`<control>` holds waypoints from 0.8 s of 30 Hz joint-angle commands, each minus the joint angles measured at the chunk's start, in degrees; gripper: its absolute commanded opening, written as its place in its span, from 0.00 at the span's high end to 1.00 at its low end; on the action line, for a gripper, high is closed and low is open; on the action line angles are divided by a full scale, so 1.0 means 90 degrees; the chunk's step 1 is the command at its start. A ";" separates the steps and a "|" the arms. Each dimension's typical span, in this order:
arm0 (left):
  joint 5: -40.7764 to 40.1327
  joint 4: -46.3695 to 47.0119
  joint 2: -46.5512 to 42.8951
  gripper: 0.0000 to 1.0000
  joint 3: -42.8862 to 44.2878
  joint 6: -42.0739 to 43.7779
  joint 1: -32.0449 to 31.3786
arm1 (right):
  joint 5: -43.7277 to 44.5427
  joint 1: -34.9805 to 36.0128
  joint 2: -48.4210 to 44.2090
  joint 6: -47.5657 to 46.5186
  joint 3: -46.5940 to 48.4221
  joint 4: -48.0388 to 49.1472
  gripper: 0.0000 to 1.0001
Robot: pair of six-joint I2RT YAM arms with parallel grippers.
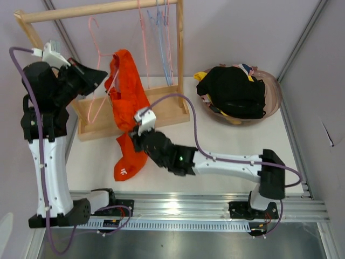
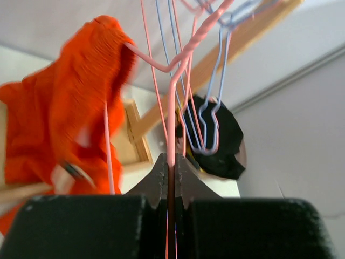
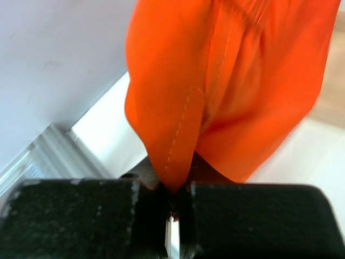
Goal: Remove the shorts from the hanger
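The white table (image 1: 242, 137) fills the middle of the top view. A grey wall stands behind it, and a metal rail (image 1: 215, 200) runs along its lower edge, where both arm bases sit.

At the upper left stands the wooden rack (image 1: 81, 13), and its flat base (image 1: 167, 108) lies on the table. At the upper right a round basket (image 1: 275, 91) holds a pile with black shorts (image 1: 234, 89) on top; the other pieces in it are mostly hidden.

The orange shorts (image 1: 126, 102) hang in the rack from the pink hanger (image 2: 171, 108). The lower part drapes over the front edge of the base, down to the table.

Several blue hangers (image 1: 161, 43) hang from the bar just to the right of the shorts, close to the right post of the rack.

The left gripper (image 2: 171, 159) is closed tight on the wire of the pink hanger, at the left of the shorts. The right gripper (image 3: 175, 189) is closed on a hem of the orange shorts, in front of the rack base.

The right arm lies across the lower middle of the table, and its cable loops up toward the rack. Bare table shows between the rack base and the basket, and also between the basket and the right arm.
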 commanded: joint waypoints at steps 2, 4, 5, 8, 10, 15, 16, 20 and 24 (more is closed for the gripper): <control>0.0605 0.0678 -0.1266 1.00 -0.1004 -0.0490 0.0048 | -0.0672 -0.0954 0.0913 -0.0717 0.1944 0.0168 1.00; 0.0362 0.0638 -0.1608 1.00 -0.1327 -0.0510 -0.0030 | -0.0791 -0.1334 0.1556 -0.0797 0.3209 -0.0212 1.00; 0.0322 0.0609 -0.1832 1.00 -0.1493 -0.0530 -0.0040 | -0.0918 -0.1433 0.1754 -0.0845 0.3614 -0.0368 1.00; 0.0360 0.0531 -0.1952 1.00 -0.1671 -0.0520 -0.0099 | -0.1016 -0.1678 0.2292 -0.0865 0.4691 -0.0906 1.00; 0.0322 0.0463 -0.1884 1.00 -0.1545 -0.0307 -0.0099 | -0.1026 -0.1688 0.2216 -0.0836 0.4761 -0.1219 1.00; -0.0449 0.0121 -0.0997 1.00 -0.0442 0.0377 -0.0099 | -0.0861 -0.1367 0.0889 -0.0398 0.2373 -0.0460 1.00; -0.0557 0.0092 -0.0801 1.00 0.0043 0.0504 -0.0099 | -0.0783 -0.1279 0.0616 -0.0300 0.1933 -0.0361 1.00; -0.0714 0.0198 0.0194 1.00 0.0896 0.0613 -0.0089 | -0.0032 -0.0577 -0.0974 0.0023 -0.0001 0.0001 1.00; -0.0685 0.0413 0.1113 1.00 0.1551 0.0525 -0.0060 | 0.0633 0.0263 -0.2059 0.0160 -0.1457 0.0041 1.00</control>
